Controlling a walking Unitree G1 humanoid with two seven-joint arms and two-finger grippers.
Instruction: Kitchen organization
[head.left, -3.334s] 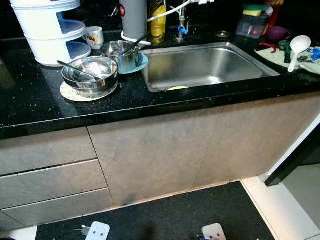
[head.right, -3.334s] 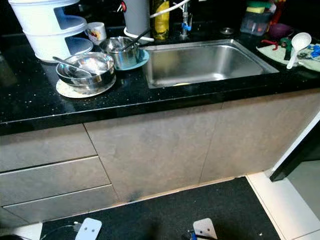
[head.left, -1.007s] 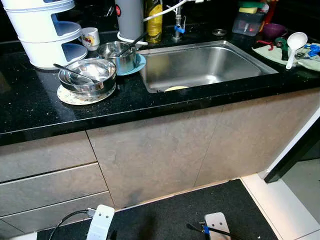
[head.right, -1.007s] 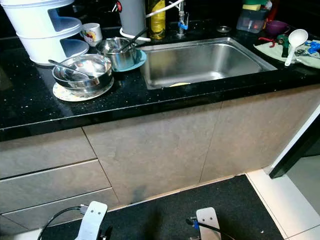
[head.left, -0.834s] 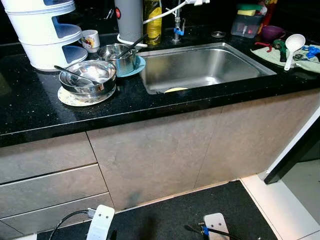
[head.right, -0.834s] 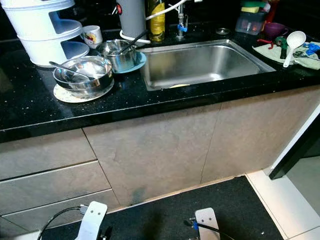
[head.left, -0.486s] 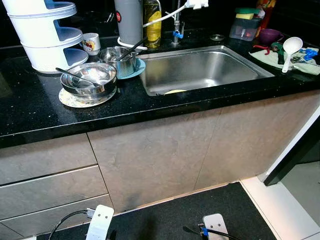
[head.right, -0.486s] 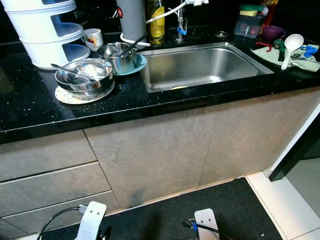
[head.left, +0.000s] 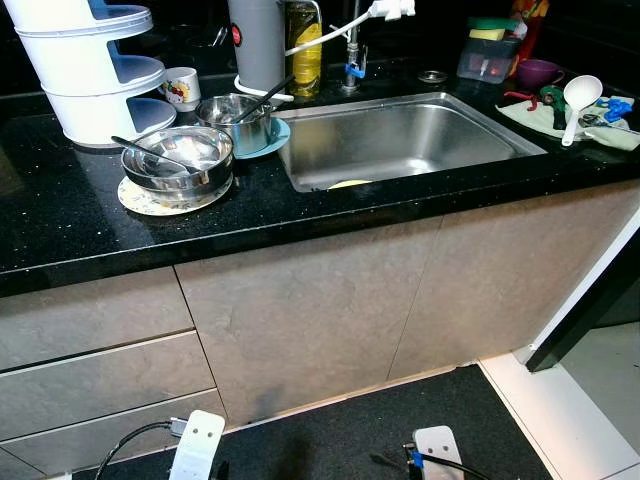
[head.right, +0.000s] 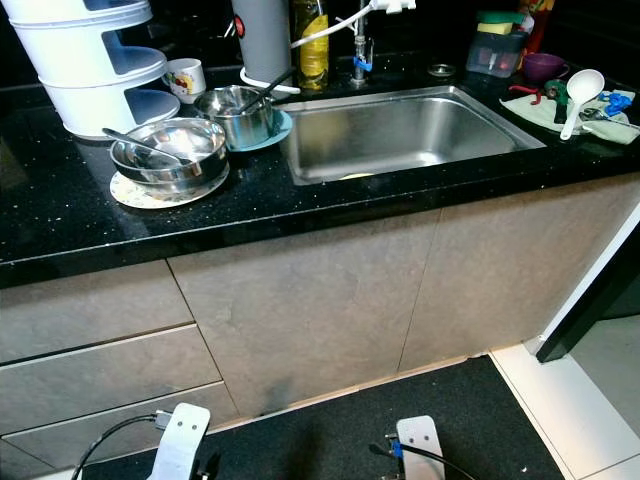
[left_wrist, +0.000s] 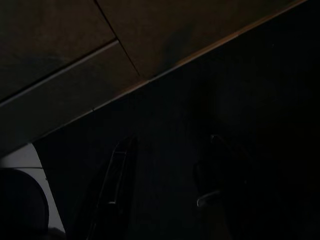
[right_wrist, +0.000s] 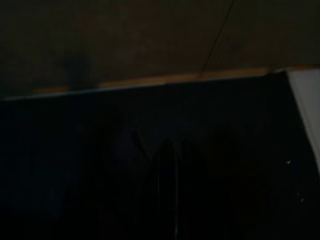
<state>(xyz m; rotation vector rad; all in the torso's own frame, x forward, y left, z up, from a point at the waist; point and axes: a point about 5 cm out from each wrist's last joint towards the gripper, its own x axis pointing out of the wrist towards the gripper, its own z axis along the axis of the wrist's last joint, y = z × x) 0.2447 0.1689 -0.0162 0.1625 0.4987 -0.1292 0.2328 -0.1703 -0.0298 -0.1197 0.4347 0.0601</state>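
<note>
black stone table (head.left: 60, 215), steel sink (head.left: 400, 135) inset. stacked steel bowls (head.left: 178, 160) with spoon, on plate left of sink: rigid, slippery, light (likely); grip at rim. left end effector (left_wrist: 165, 190) idle near floor, fingers apart, empty; right end effector: near floor, whether holding anything cannot tell.

The head views are sharp and evenly lit. Glare is thrown off the steel sink (head.left: 400, 140) and bowls (head.left: 178, 158); the counter's (head.left: 80, 215) back edge is lost in shadow. Both wrist views are very dark and murky.
</note>
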